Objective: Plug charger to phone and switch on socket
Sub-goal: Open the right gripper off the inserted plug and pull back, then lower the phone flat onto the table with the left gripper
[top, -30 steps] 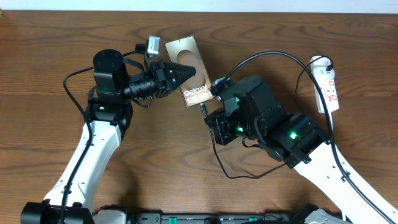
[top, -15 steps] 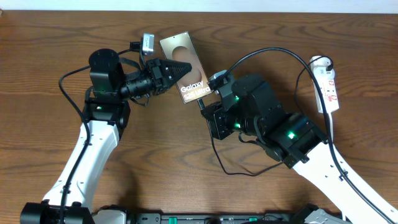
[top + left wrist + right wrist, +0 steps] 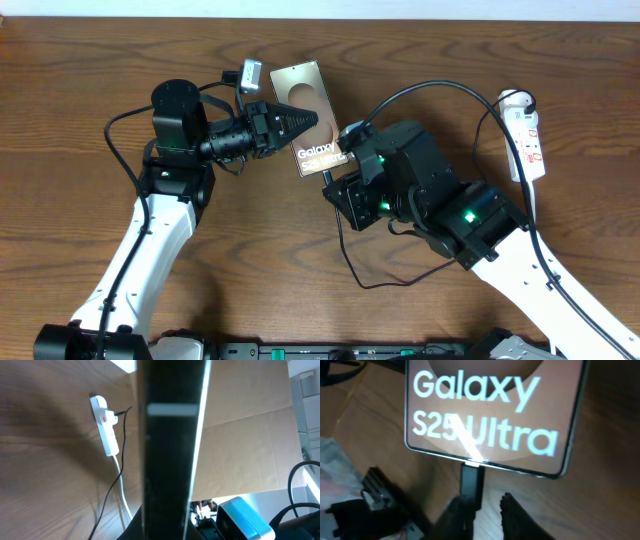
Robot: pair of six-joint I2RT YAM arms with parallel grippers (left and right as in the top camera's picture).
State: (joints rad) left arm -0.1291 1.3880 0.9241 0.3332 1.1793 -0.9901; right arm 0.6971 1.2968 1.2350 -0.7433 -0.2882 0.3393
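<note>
Phone (image 3: pixel 303 82) back toward 3 o'clock versus half-second ago, your left hand (image 3: pixel 303 119) clamped on its edge. Charger (image 3: pixel 471 480) tip, between your right hand's open fingers, now meets phone's bottom edge. Seating unconfirmed, so push home. Socket (image 3: pixel 527 135) at 3 o'clock on worktop, switch not yet pressed.

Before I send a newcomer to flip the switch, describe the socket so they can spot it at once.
Start at the wooden table's right edge, past the right arm. The socket lies flat there: a narrow white strip, whose red marks set it apart from the black cables beside it.
</note>
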